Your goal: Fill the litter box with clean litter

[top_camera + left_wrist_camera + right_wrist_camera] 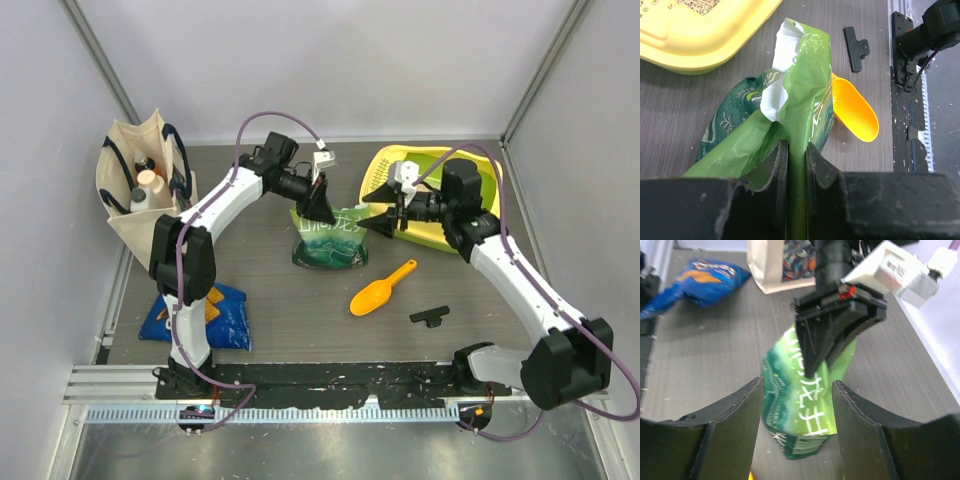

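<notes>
Litter box (378, 172) rim apart from pouch (325, 243)

Left arm (215, 205): rises from its base at the near left, folds at the elbow, and reaches far and rightward, with the wrist angled slightly down toward the table's middle. Left gripper (320, 207) (796, 150) (815, 365): points mostly sideways, tilted a little down, jaws pressed nearly together and pinching the top edge of the green pouch (330, 245). Right arm (520, 285): extends from the near right base far and leftward, wrist roughly level and aimed left. Right gripper (383, 223) (797, 395): jaws spread wide and holding nothing, with the fingertips just beside the left gripper.
</notes>
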